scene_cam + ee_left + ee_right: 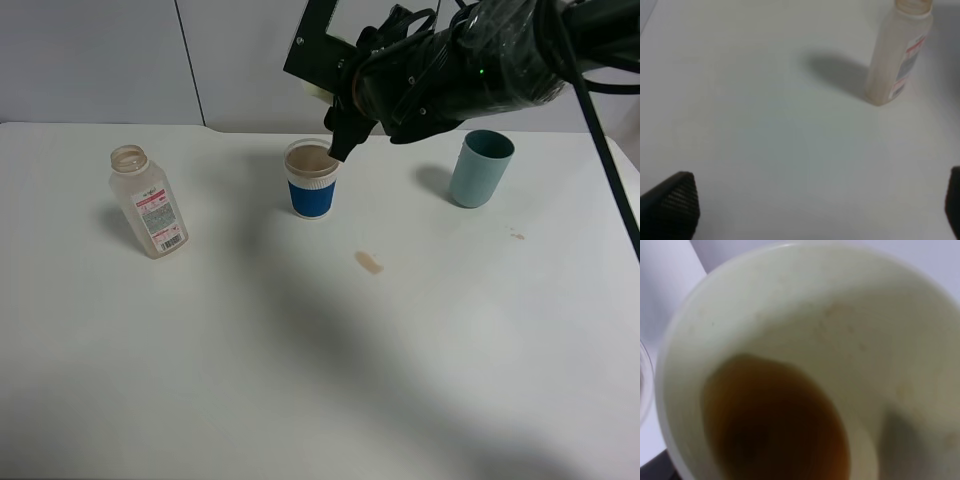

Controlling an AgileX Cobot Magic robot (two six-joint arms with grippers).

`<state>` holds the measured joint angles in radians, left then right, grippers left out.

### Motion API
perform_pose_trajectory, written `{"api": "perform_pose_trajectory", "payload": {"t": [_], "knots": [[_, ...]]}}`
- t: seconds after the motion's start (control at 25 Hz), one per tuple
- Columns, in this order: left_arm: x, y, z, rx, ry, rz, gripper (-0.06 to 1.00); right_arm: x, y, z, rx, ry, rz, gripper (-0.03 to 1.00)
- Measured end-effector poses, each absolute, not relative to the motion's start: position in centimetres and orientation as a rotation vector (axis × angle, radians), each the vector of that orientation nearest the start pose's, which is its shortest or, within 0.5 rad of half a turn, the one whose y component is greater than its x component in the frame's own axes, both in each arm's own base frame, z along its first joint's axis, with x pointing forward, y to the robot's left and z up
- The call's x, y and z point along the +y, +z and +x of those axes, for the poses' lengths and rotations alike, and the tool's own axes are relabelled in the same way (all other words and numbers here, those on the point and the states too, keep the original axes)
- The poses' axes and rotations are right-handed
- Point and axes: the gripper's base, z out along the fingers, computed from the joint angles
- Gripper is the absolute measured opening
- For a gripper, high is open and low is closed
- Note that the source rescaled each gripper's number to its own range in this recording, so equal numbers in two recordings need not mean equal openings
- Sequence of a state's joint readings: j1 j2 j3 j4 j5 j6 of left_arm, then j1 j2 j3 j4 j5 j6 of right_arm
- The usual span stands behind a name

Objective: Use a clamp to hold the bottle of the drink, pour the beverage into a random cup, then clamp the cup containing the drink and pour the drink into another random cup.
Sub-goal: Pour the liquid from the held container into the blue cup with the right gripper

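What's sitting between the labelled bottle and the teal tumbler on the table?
The blue-sleeved paper cup, with brown drink in it, stands between the bottle and the teal tumbler. The exterior high view shows this.

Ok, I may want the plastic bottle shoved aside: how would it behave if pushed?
The bottle looks nearly empty, so probably light. Upright, tall on a narrow base, it would likely tip under a high push. Uncapped, its plastic may flex when squeezed.
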<state>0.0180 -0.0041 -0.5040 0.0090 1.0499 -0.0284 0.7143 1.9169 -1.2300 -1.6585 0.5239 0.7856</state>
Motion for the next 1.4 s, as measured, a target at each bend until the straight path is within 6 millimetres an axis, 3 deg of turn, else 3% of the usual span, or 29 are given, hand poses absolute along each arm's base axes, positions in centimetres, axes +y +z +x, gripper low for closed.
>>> {"api": "perform_pose_trajectory", "payload": {"t": [1.4], "knots": [[0.05,27.92,-0.56,2.025,0.003,-0.047,1.0,23.57,21.48,34.83,1.46,-0.936,-1.547,0.02]]}}
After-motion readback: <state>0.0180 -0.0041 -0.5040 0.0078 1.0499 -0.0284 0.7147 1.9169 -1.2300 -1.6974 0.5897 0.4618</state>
